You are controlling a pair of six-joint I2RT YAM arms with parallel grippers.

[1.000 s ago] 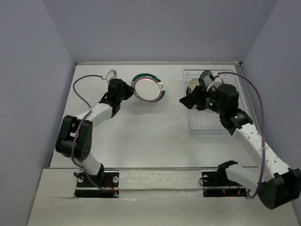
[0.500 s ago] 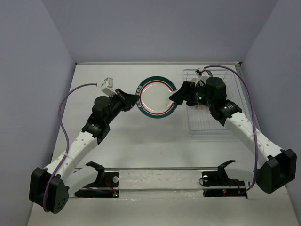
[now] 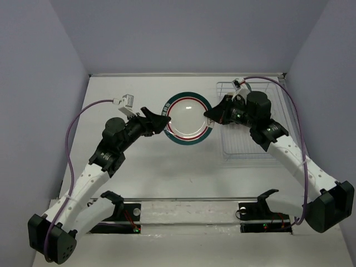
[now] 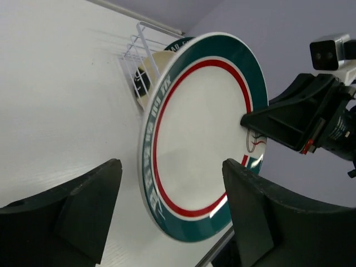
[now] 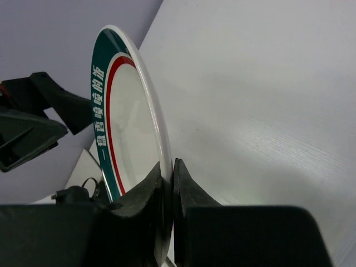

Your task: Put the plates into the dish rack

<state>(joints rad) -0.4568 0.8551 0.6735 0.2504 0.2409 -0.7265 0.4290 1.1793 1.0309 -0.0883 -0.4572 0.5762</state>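
A white plate with a teal rim and a red ring hangs above the table between both arms. My right gripper is shut on its right edge, and in the right wrist view the fingers pinch the plate by its rim. My left gripper is open at the plate's left edge. Its jaws stand wide on either side of the plate without touching it. The dish rack of thin wire sits at the back right, behind the right arm. A cream plate and a dark one stand in the dish rack.
Grey walls close in the white table on three sides. The right arm's forearm stretches across the rack. A purple cable loops out from the left arm.
The left gripper has opened and let go of the plate. The right gripper has shut on the plate's right edge. The plate tipped a little flatter toward the camera.
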